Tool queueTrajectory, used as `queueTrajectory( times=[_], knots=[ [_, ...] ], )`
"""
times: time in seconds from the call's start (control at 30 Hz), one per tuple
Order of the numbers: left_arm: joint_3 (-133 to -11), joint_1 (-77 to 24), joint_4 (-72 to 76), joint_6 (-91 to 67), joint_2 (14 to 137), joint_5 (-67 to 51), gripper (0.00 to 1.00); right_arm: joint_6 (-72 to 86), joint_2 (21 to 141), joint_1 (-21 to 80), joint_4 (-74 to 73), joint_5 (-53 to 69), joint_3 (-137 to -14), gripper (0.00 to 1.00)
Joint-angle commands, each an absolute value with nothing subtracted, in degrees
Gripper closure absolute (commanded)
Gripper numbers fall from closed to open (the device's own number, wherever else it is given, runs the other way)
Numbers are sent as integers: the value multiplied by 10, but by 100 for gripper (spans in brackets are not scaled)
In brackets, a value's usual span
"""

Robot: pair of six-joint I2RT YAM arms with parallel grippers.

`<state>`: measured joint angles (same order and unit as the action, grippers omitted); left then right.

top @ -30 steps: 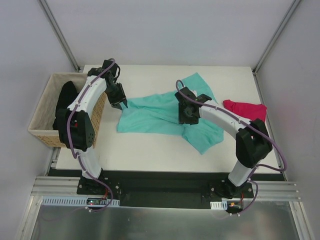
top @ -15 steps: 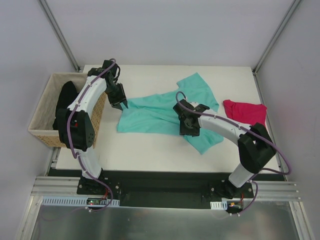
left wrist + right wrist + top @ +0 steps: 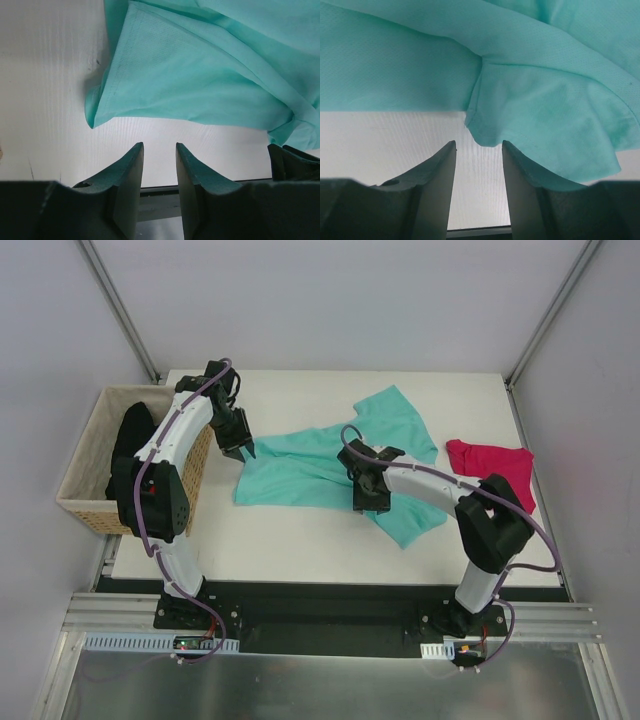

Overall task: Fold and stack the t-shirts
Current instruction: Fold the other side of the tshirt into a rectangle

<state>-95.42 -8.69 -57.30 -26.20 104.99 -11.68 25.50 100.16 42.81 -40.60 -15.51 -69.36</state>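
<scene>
A teal-green t-shirt (image 3: 310, 465) lies spread and creased across the middle of the table. My left gripper (image 3: 244, 448) hovers at its far left corner; in the left wrist view the left gripper (image 3: 159, 147) stands open with only bare table between the fingers, and the teal cloth (image 3: 200, 75) lies just ahead. My right gripper (image 3: 366, 502) is at the shirt's near edge. In the right wrist view the right gripper (image 3: 479, 145) is open, and a hem fold of the teal cloth (image 3: 545, 105) reaches its fingertips without being pinched. A magenta-pink t-shirt (image 3: 490, 462) lies bunched at the right.
A tan woven basket (image 3: 80, 502) stands off the table's left edge with black cloth (image 3: 130, 440) heaped in it. White walls and metal frame posts enclose the table. The table's near edge (image 3: 300, 570) runs just in front of the shirt.
My right gripper has slid from the shirt's middle towards its near edge and slightly left, its elbow swinging in. The left arm and the shirts have stayed put.
</scene>
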Motion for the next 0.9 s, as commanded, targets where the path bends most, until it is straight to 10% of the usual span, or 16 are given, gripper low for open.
queueTrajectory(
  times=[0.0,0.47,0.87],
  knots=[
    [-955,-91,-601,-257,1020,-105,68,245,1017,422,-397,-142,-728,57],
    [-961,-91,-609,-254,1032,-103,69,258,1024,417,-403,-145,-718,97],
    [-966,-91,-610,-252,1031,-110,69,279,1005,422,-470,-243,-741,99]
  ],
)
